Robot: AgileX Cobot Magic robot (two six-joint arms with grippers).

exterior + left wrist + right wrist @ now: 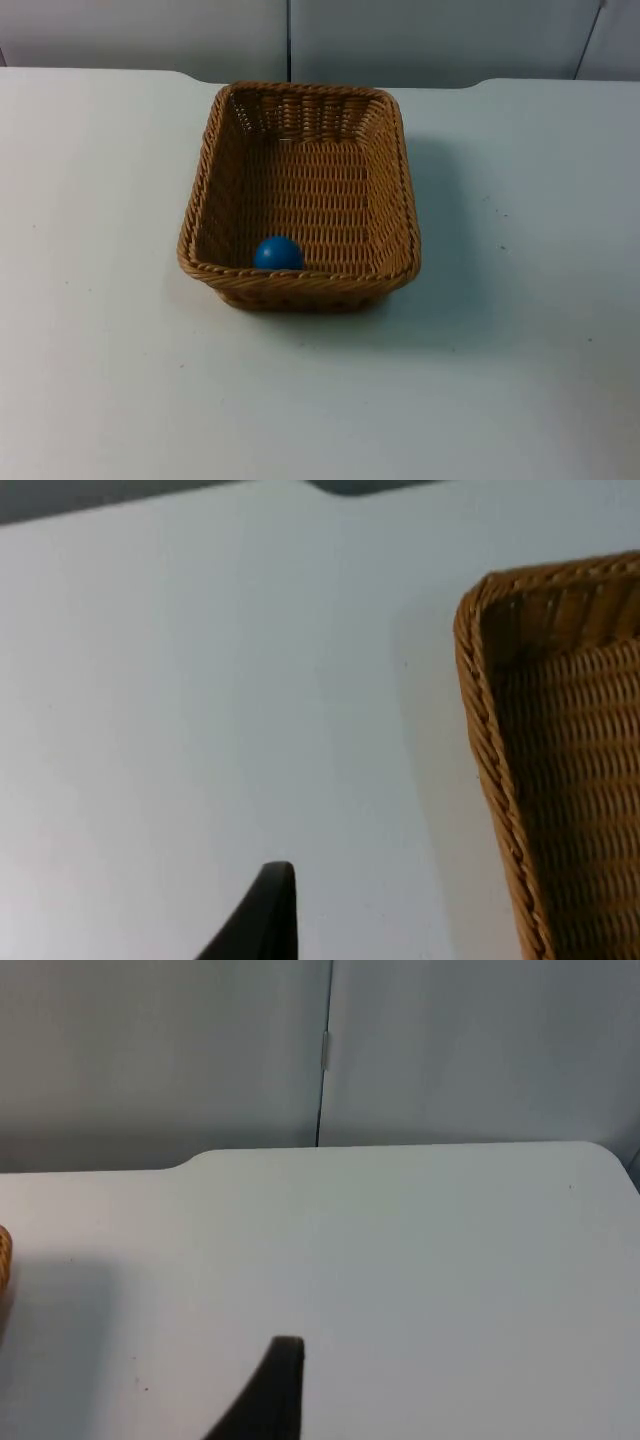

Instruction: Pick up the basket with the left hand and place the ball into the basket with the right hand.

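Observation:
A brown woven basket [204, 190] stands on the white table near its middle. A blue ball [277, 253] lies inside the basket, against the front wall towards its left corner. In the left wrist view my left gripper [268, 915] hangs over bare table beside a corner of the basket [560, 740], apart from it and holding nothing. In the right wrist view my right gripper [275, 1390] is over bare table, well away from the basket's edge [3, 1260], with nothing in it.
The grey partition wall [290, 35] closes the table's far edge. Its vertical seam [323, 1055] stands ahead of the right gripper. White table top [520, 330] lies around the basket on all sides.

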